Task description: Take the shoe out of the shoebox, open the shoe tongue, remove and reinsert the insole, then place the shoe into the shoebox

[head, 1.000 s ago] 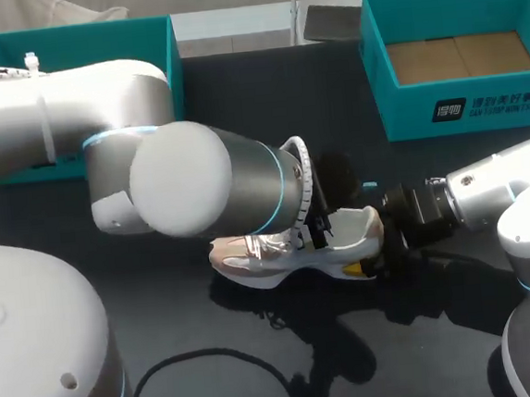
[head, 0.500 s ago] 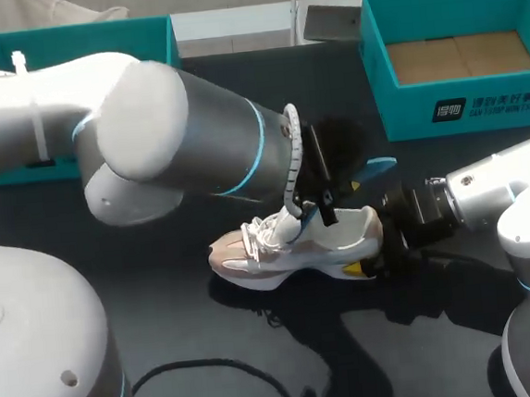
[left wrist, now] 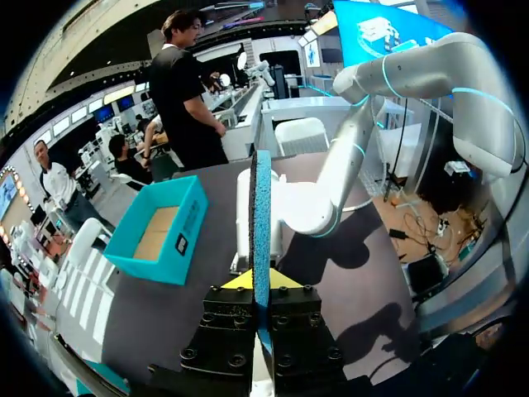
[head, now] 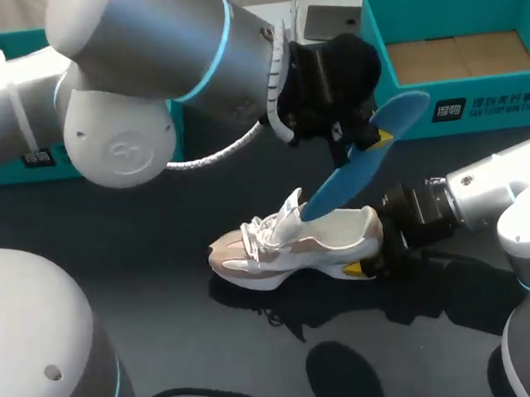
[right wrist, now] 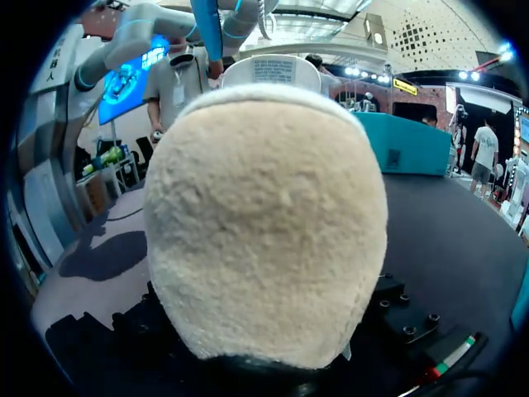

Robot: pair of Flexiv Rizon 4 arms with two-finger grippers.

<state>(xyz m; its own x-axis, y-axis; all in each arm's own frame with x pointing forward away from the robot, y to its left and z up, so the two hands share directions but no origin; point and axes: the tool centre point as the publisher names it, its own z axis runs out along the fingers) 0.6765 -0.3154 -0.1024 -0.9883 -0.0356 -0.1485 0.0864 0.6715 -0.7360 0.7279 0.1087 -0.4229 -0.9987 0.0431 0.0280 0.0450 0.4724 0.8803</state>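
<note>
A pale pink and white shoe [head: 292,247] stands on the black table, toe to the left. My right gripper [head: 373,245] is shut on its heel, and one yellow tip shows at the sole. In the right wrist view the fuzzy heel [right wrist: 264,223] fills the space ahead of the gripper. My left gripper [head: 367,138] hangs above the shoe, shut on a blue insole [head: 356,177]. The insole slants down with its lower end at the shoe's opening. In the left wrist view the insole [left wrist: 261,207] stands edge-on between the yellow tips of the left gripper [left wrist: 260,285].
A teal shoebox [head: 461,107] with a cardboard floor stands open at the back right, also seen in the left wrist view [left wrist: 161,240]. Another teal box [head: 21,164] sits at the back left behind my left arm. A black cable [head: 199,395] lies near the front edge.
My left arm has risen and swung back to the right, drawing the blue insole up out of the shoe. The right arm and the shoe have stayed put.
</note>
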